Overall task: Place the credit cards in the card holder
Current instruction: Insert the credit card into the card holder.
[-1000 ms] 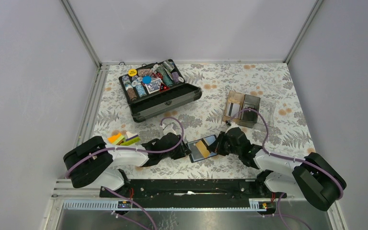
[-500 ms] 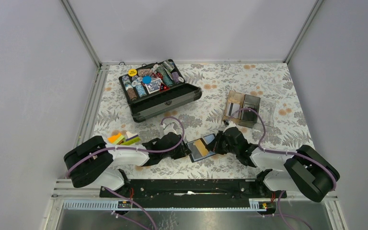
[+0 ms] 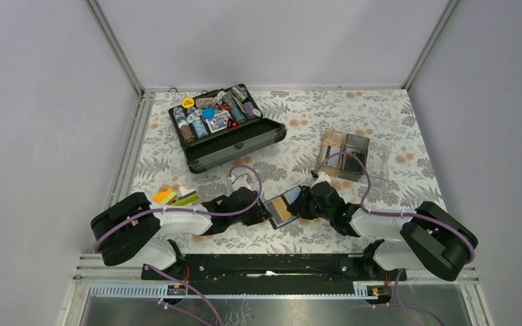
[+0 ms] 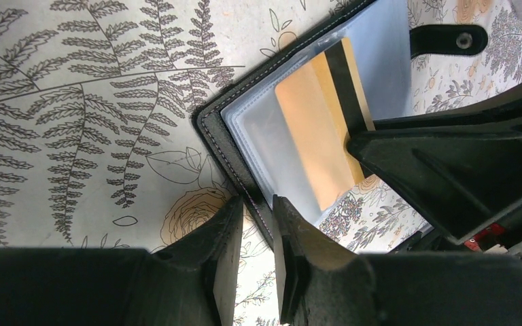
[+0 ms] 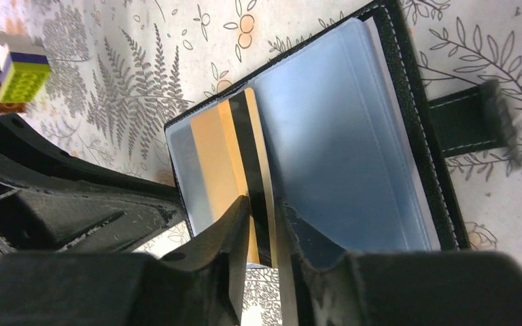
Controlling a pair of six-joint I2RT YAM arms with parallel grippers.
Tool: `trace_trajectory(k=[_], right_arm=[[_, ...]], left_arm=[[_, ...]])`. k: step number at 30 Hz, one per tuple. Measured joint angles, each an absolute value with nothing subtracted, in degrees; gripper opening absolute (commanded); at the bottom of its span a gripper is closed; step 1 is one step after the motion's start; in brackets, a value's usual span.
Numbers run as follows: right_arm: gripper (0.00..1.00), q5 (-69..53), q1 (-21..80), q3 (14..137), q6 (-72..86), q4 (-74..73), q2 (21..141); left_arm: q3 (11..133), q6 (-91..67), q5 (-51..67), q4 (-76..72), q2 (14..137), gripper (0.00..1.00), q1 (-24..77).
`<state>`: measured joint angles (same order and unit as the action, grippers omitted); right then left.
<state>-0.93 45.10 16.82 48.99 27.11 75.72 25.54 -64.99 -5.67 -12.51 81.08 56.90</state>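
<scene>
Since a second ago, your right gripper (image 5: 263,214) has slid left, nudging the card holder (image 5: 340,122) along, and its jaws have eased slightly apart around the tan card (image 5: 214,146). Your left gripper (image 4: 258,214) is resting, slightly open, at the holder's edge. The holder lies open by the table's near edge, its long axis running left-right. The card's long axis crosses it, with the stripe rightward.

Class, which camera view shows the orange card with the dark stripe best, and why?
The right wrist view: the orange card is large, its stripe sharp, partly tucked into the card holder. The left wrist view shows it partly blocked; the top view shows it tiny.
</scene>
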Motion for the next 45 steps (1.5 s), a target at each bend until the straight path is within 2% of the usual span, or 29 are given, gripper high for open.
trace_trajectory(k=[3,10,15,23,27,45], right_arm=[[0.46,0.43,45.67,17.98,47.27,21.98,73.6],[0.57,2.61,46.11,22.7,40.38,11.16,71.29],[0.57,1.83,46.15,25.58,37.36,10.55,74.89],[0.44,-2.11,46.13,27.05,34.3,14.04,78.85],[0.41,-5.43,46.13,27.05,33.82,14.2,79.15],[0.45,-11.99,46.11,26.39,32.84,17.76,80.66]], left_arm=[[25.54,-64.99,-5.8,-12.53,81.08,0.25,56.97],[25.54,-64.99,-5.93,-12.53,81.08,0.25,57.01],[25.54,-64.99,-6.0,-12.53,81.08,0.25,57.01],[25.78,-64.73,-6.11,-12.16,81.25,0.21,57.01],[25.87,-64.64,-6.17,-12.08,81.38,0.2,57.01],[25.87,-62.89,-7.46,-9.8,80.07,0.17,56.93]])
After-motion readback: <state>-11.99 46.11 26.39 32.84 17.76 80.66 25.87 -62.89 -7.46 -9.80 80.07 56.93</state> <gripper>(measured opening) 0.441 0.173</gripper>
